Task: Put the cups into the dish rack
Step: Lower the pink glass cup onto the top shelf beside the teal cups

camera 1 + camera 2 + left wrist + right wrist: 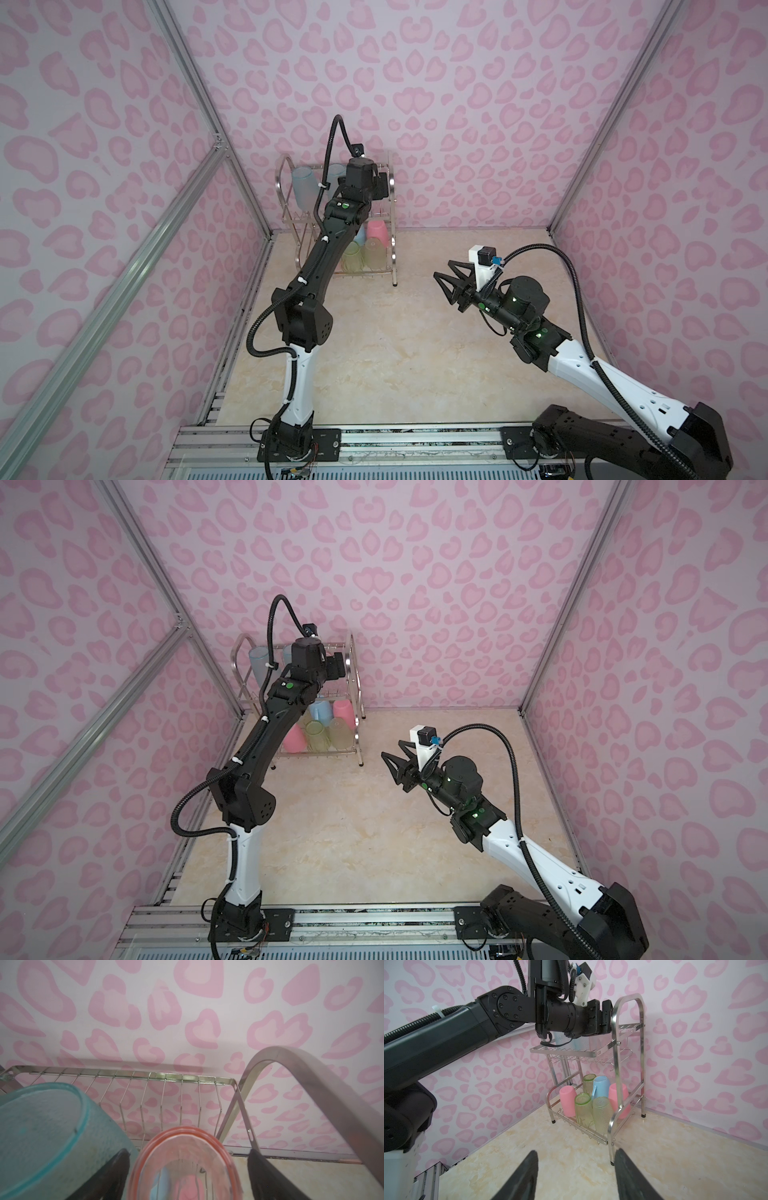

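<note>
The clear peach cup (182,1167) stands on the dish rack's (616,1059) upper shelf beside a teal cup (41,1136), between the left gripper's (188,1152) parted jaws, ungripped. Six cups (583,1109) fill the lower shelf; we see none on the table (415,353). The right gripper (576,1151) hangs with jaws apart, empty, well away from the rack. We judge loading essentially complete.

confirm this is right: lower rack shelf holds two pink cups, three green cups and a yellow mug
The mug in the dish rack is light blue, not yellow, as the right wrist view shows. The rest holds.
</note>
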Action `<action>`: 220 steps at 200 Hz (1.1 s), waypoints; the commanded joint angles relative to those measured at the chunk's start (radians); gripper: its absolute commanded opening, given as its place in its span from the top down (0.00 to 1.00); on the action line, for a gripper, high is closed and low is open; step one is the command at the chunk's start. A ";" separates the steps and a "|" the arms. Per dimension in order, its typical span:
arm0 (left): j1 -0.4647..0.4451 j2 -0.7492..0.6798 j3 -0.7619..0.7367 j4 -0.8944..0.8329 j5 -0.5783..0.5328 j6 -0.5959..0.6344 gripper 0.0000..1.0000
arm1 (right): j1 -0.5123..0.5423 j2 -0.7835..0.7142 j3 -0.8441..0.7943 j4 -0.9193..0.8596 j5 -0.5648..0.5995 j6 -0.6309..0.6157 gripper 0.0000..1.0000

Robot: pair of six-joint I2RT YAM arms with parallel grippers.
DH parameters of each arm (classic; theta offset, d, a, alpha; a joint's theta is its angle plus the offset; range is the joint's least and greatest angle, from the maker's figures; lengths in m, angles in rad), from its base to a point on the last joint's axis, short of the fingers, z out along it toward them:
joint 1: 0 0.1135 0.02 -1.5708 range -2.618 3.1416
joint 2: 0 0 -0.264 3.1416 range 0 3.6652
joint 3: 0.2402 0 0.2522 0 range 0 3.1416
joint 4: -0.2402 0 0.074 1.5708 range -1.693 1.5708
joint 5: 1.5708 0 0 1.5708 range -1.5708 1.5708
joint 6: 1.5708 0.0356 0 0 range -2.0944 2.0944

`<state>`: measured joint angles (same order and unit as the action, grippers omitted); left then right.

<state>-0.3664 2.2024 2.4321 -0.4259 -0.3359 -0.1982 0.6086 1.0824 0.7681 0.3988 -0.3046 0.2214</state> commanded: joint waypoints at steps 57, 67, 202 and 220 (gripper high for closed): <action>0.001 -0.050 0.017 0.060 0.078 -0.043 0.07 | 0.000 0.009 -0.004 0.021 -0.014 -0.002 0.41; 0.001 -0.060 0.018 0.066 0.087 -0.050 0.06 | 0.001 0.010 -0.004 0.021 -0.014 -0.002 0.41; 0.001 -0.186 0.006 0.128 0.145 -0.144 0.13 | 0.000 0.002 0.010 0.002 0.032 0.009 0.36; 0.001 -0.198 0.005 0.133 0.157 -0.147 0.14 | 0.002 -0.002 0.009 0.002 0.032 0.010 0.36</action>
<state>-0.3656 2.2005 2.4344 -0.3496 -0.2165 -0.3214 0.6086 1.0863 0.7742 0.3923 -0.2832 0.2222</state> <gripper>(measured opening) 0.862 0.635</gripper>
